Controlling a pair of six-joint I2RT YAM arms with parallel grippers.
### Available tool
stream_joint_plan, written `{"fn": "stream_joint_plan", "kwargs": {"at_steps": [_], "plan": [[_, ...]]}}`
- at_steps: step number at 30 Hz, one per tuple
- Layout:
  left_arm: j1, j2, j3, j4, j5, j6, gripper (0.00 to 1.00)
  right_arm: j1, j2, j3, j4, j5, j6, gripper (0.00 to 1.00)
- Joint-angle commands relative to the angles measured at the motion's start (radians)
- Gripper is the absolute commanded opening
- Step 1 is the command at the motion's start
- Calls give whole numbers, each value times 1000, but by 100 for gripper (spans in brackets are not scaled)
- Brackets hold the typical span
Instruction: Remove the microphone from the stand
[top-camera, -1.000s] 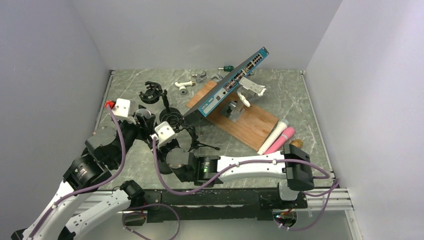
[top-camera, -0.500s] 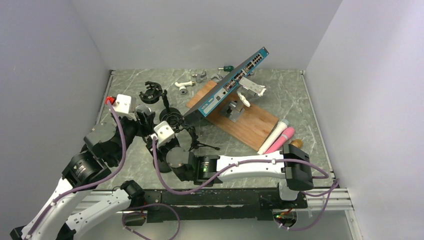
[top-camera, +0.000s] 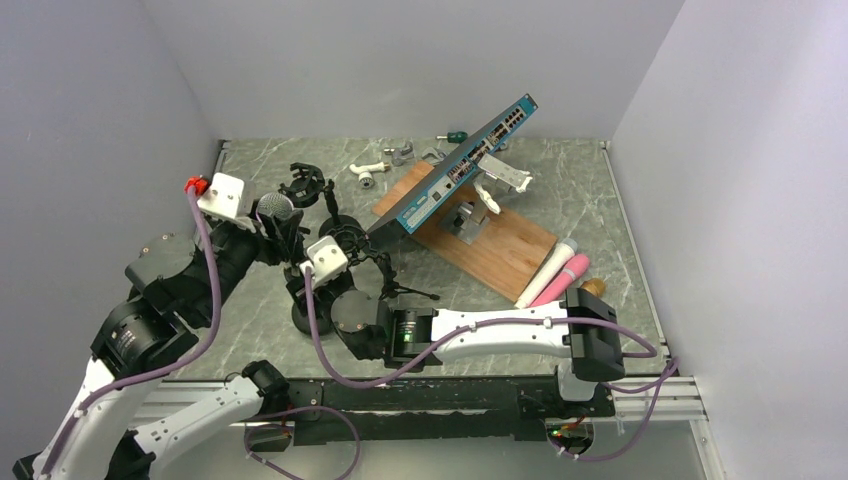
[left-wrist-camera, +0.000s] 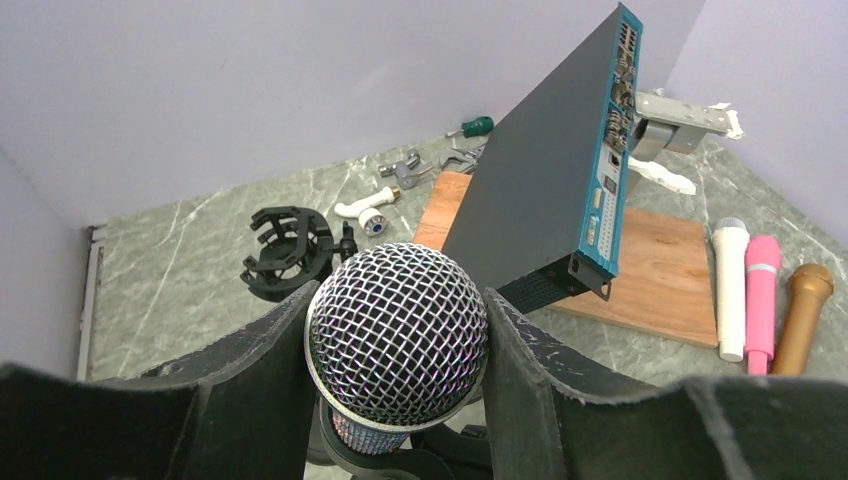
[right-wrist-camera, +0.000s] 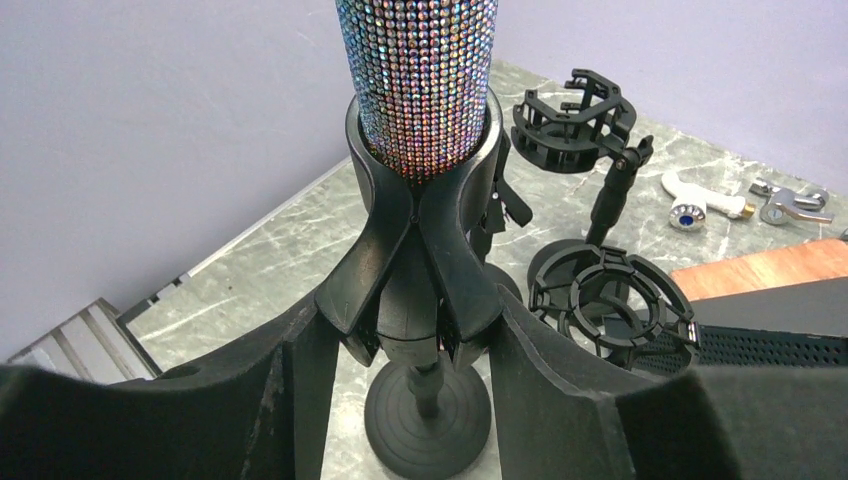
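Left wrist view first: the left gripper (left-wrist-camera: 397, 300) has its fingers (left-wrist-camera: 265, 380) pressed on either side of the microphone (left-wrist-camera: 397, 335), clamped on the mesh head. That makes sense to us, since the head is the one part standing clear above the stand (right-wrist-camera: 425, 425). Over on the right wrist view we see why this takes two arms: the sparkly body sits deep in the stand's clip (right-wrist-camera: 415, 240), not yet out, and the right gripper (right-wrist-camera: 410, 318) straddles that clip low down, a finger close against each side. Whether those fingers press or merely flank it, we cannot tell. We read it as a squeeze on the clip's handles, there to open the clip while the left arm pulls up along the clip's axis. Two empty shock mounts (right-wrist-camera: 610, 300) stand just beyond the stand, near enough that a tipping stand could knock them.
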Motion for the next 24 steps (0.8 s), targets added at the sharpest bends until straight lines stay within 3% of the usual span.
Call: {"fn": "stream_joint_plan", "kwargs": {"at_steps": [1, 7, 19, 20, 24], "plan": [[1, -5, 134, 193, 110, 55, 0, -8, 37, 28, -65, -3, 5, 0], [0, -20, 69, 176, 121, 5, 0, -7, 26, 21, -60, 8, -9, 0], [0, -135, -172, 183, -88, -153, 0, -10, -39, -25, -102, 7, -6, 2], [1, -140, -184, 189, -87, -159, 0, -9, -39, -26, -106, 2, 0, 8], [1, -128, -178, 168, -103, -190, 0, -11, -38, -12, -137, 10, 36, 52]]}}
